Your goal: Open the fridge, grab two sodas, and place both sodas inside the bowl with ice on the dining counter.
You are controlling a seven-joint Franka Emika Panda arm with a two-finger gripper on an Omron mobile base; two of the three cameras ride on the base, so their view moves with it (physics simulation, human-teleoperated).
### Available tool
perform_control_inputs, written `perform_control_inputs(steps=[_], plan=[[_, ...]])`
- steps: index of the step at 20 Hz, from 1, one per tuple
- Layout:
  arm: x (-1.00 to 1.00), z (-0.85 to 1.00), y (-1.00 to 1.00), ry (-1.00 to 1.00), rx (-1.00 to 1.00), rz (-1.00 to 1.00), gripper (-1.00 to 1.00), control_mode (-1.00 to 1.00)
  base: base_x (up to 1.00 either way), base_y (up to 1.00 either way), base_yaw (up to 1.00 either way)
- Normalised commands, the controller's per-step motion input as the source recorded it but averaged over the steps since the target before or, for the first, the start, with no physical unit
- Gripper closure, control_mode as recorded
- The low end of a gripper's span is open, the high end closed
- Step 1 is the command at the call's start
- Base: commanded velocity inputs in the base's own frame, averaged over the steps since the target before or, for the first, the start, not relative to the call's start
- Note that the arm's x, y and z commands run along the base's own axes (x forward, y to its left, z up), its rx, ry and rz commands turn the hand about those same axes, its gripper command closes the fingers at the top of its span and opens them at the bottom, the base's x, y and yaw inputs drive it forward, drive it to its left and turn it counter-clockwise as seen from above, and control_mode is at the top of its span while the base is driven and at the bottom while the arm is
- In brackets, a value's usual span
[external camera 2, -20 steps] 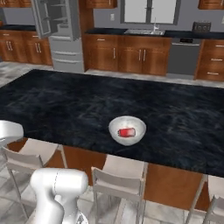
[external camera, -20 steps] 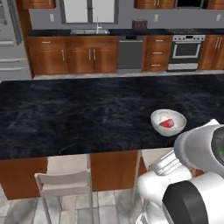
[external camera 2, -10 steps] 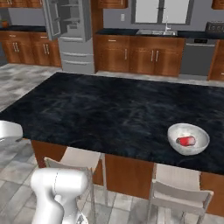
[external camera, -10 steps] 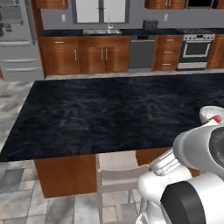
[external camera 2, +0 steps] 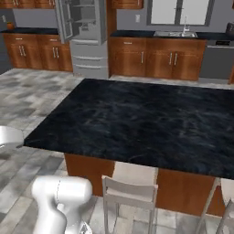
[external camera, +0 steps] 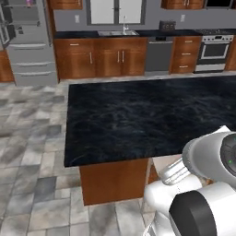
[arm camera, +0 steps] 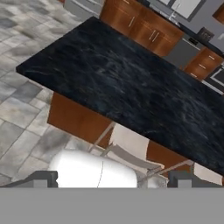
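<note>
Risk: the dining counter (external camera: 152, 115) corner is being passed pretty close by the base — a clip on the way to the fridge (external camera 2: 84, 36) could be caused by a tight turn.
Fridge: being seen at the far wall, doors hanging open, well apart from the robot.
Sodas, bowl: nothing being made out on this stretch of counter.
Arm: being carried tucked low over the base, hand tilted down toward a stool (arm camera: 131, 148).
Gripper (arm camera: 111, 179): fingers being held wide apart — nothing between them.
</note>
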Motion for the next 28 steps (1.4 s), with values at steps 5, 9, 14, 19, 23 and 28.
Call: perform_control_inputs(steps=[5,9,14,19,23,28], plan=[[0.0,0.0,0.0,0.0,0.0,0.0,-1.0,1.0,0.22,1.0,-0.09],[0.0,0.0,0.0,0.0,0.0,0.0,-1.0,1.0,0.21,1.0,-0.07],[0.0,0.0,0.0,0.0,0.0,0.0,-1.0,1.0,0.27,1.0,-0.06],[0.0,0.0,0.0,0.0,0.0,0.0,-1.0,1.0,0.75,1.0,-0.08],[0.0,0.0,0.0,0.0,0.0,0.0,-1.0,1.0,1.0,1.0,-0.13],[0.0,0.0,0.0,0.0,0.0,0.0,-1.0,1.0,1.0,0.92,-0.14]])
